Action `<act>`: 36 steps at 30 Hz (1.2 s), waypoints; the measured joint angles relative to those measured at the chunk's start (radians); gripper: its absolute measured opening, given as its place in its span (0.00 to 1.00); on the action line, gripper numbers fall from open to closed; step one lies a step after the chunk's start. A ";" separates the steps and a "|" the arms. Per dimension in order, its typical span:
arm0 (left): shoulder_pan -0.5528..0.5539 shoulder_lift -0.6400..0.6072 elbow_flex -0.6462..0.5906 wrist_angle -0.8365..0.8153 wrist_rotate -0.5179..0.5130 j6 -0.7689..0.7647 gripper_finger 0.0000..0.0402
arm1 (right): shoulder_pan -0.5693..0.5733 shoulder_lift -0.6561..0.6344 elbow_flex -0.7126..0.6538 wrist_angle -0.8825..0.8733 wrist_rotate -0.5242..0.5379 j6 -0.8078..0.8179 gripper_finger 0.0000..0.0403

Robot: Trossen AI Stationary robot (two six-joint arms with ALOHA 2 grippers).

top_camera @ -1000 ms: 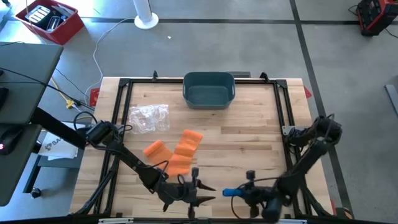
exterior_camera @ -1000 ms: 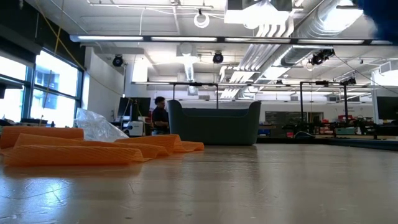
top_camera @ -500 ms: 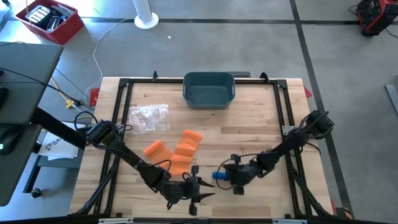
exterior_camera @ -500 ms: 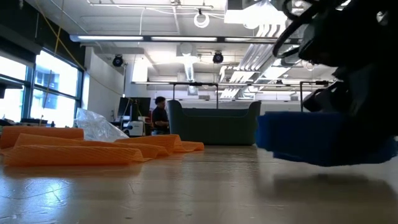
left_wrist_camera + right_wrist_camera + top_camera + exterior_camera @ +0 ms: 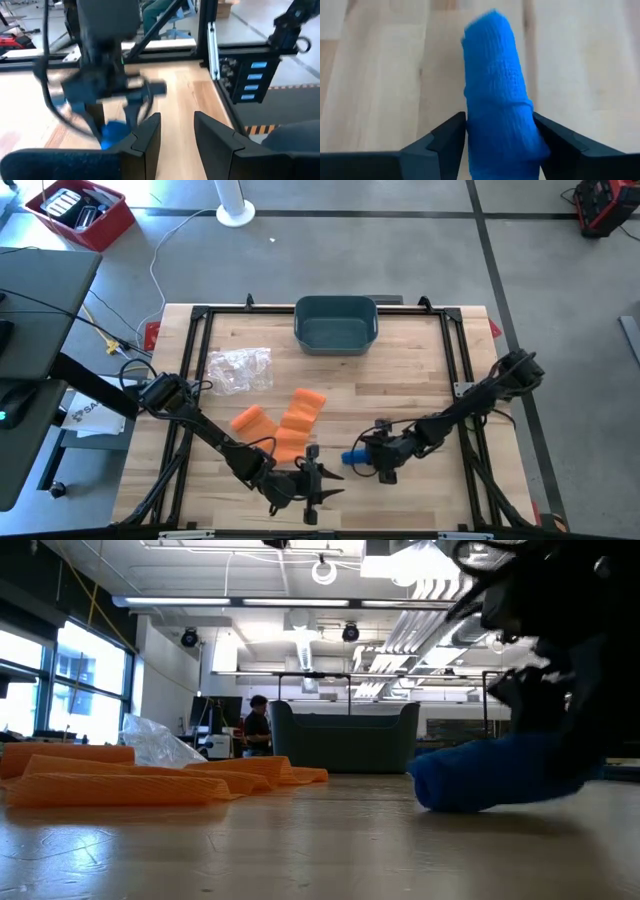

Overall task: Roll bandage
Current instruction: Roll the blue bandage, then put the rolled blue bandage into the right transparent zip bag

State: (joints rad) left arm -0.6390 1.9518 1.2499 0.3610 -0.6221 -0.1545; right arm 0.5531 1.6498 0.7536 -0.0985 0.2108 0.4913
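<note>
Blue bandage roll set down on the table between the right gripper's spread fingers

The right gripper (image 5: pixel 372 461) sits low near the table's (image 5: pixel 400 380) front middle, its fingers parted either side of the blue bandage roll (image 5: pixel 355 457); the right wrist view shows dark fingers (image 5: pixel 447 137) flanking the roll (image 5: pixel 497 110) with the jaws spread, so this reads as a release rather than a pinch. The low view adds that the roll (image 5: pixel 490 772) lies tilted on the wood, one end resting down. The left gripper (image 5: pixel 312 485) waits at the front edge just beside it, fingers partly apart and holding nothing, probably placed to help with rolling. The high and low views show the orange bandages (image 5: pixel 290 425), plastic bag (image 5: pixel 238 368) and bin (image 5: pixel 336 322) lying well apart from the blue roll
</note>
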 joint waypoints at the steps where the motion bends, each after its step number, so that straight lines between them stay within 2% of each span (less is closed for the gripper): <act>1: 0.002 0.000 0.000 -0.011 -0.002 -0.004 0.28 | 0.008 -0.021 0.000 -0.016 0.022 0.000 0.52; 6: 0.028 0.000 0.000 -0.094 -0.038 -0.149 0.28 | 0.060 -0.106 0.000 -0.078 0.214 0.053 0.52; 8: 0.040 0.000 0.000 -0.129 -0.038 -0.207 0.28 | 0.080 -0.121 0.001 -0.076 0.257 0.067 0.52; 12: 0.054 0.000 0.000 -0.165 -0.038 -0.278 0.28 | 0.113 -0.119 0.000 -0.081 0.237 0.100 0.52; 18: 0.055 0.000 0.000 -0.164 -0.037 -0.282 0.28 | 0.162 -0.118 0.001 -0.123 0.209 0.164 0.52; 25: 0.057 0.000 0.000 -0.164 -0.035 -0.281 0.28 | 0.202 -0.119 0.000 -0.153 0.301 0.189 0.52; 30: 0.062 0.000 0.000 -0.164 -0.035 -0.283 0.28 | 0.207 -0.119 0.000 -0.168 0.304 0.252 0.52; 36: 0.062 0.001 0.000 -0.163 -0.035 -0.301 0.28 | 0.198 -0.112 0.000 -0.163 0.326 0.204 0.52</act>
State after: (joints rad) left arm -0.5766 1.9526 1.2495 0.1982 -0.6575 -0.4555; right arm 0.7509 1.5380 0.7540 -0.2619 0.5365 0.6956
